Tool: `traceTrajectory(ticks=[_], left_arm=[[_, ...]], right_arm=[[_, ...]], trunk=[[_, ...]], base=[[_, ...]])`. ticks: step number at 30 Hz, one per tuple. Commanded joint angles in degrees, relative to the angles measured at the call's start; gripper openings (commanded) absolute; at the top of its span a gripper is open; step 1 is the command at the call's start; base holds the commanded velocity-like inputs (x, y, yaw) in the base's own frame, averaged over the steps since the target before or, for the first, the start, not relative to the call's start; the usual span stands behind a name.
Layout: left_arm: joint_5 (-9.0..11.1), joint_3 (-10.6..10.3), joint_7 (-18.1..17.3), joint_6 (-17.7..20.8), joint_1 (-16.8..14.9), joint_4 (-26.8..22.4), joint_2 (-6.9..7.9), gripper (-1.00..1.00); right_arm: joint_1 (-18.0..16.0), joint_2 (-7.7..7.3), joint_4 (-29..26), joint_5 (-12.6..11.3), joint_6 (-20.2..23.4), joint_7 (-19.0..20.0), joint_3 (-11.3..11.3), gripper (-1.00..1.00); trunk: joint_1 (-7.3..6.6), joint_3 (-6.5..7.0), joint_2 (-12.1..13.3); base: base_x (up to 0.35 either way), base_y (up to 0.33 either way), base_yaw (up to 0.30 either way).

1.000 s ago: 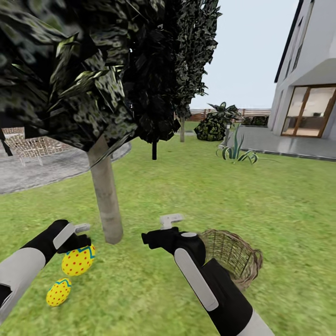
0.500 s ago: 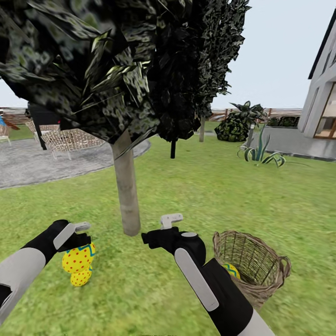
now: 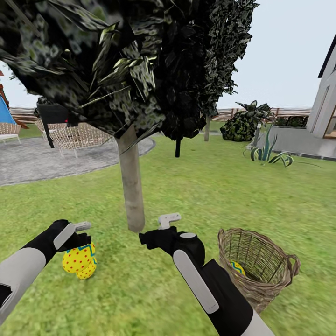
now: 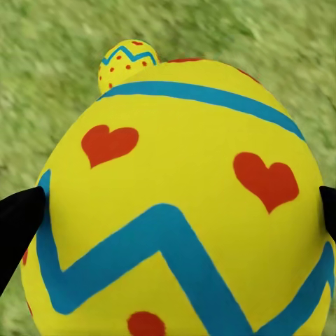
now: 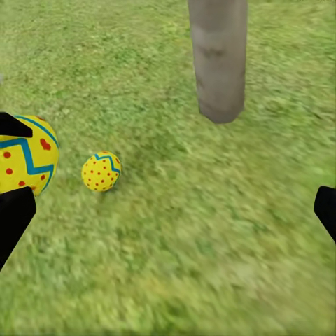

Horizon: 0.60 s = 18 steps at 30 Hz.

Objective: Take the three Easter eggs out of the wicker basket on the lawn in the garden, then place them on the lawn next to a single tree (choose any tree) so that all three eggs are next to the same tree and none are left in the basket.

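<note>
- My left hand (image 3: 81, 235) is pinching one Easter egg (image 4: 175, 210) (yellow, blue zigzag, red hearts), its black fingertips (image 4: 17, 217) pressed against the egg's two sides above the lawn (image 3: 196, 186).
- Just beneath that hand a second egg (image 5: 101, 171) lies on the grass; in the head view it peeks out from under the held one.
- The tree trunk (image 3: 131, 184) stands ahead of my left hand and a little toward the right hand, near the grounded egg.
- My right hand (image 3: 161, 228) hangs spread and empty over the grass, its fingertips (image 5: 14, 213) wide apart.
- The wicker basket (image 3: 256, 266) sits on the lawn to the outer side of my right arm, upright, with the third egg (image 3: 237, 267) showing through its weave (inside, low down).
</note>
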Motion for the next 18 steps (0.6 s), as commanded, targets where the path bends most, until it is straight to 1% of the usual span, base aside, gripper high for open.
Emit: traceTrajectory(ticks=[1, 9, 11, 15, 18], left_arm=[[0.6, -0.4, 0.4, 0.1, 0.0, -0.1, 0.08, -1.0], [0.6, -0.3, 0.4, 0.1, 0.0, -0.1, 0.1, -1.0], [0.6, -0.3, 0.4, 0.1, 0.0, 0.0, 0.11, -1.0], [0.6, -0.4, 0.2, -1.1, 0.0, 0.1, 0.14, -1.0], [0.6, -0.6, 0.2, -1.4, 0.0, -0.1, 0.11, -1.0]], right_arm=[[-0.1, 0.0, -0.1, -0.6, 0.1, -0.6, 0.1, 1.0], [-0.1, -0.06, -0.5, -0.6, 0.1, -0.6, 0.2, 1.0], [0.0, -0.14, -1.5, -0.5, 0.1, -0.6, 0.2, 1.0], [0.0, -0.25, -3.0, -0.5, 0.1, -0.7, 0.3, 1.0], [0.0, -0.23, -3.1, -0.5, 0.1, -0.7, 0.4, 1.0]], trunk=[[0.21, -0.25, -0.4], [1.97, -1.68, -3.7], [2.41, -2.04, -4.5], [3.29, -2.76, -6.1], [3.95, -3.3, -7.3]], base=[[0.0, 0.0, 0.0], [0.0, 0.0, 0.0], [0.0, 0.0, 0.0], [0.0, 0.0, 0.0], [0.0, 0.0, 0.0]])
